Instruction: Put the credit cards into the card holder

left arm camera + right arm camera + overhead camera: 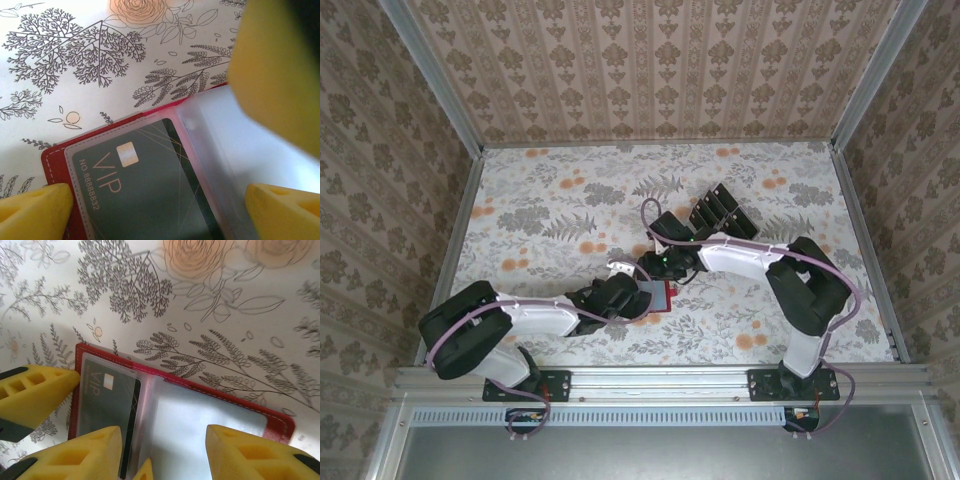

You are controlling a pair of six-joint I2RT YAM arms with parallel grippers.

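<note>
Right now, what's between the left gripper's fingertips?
In the left wrist view, the open card holder, one credit card tucked in it, spans the gap of the left gripper.

White-and-black arms [545, 316], yellow pincer fingers [250, 455]

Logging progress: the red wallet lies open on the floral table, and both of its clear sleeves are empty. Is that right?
Not quite. The wallet does lie open on the table, but only one sleeve looks empty. The other holds a dark VIP card. The left wrist view shows this best.
</note>
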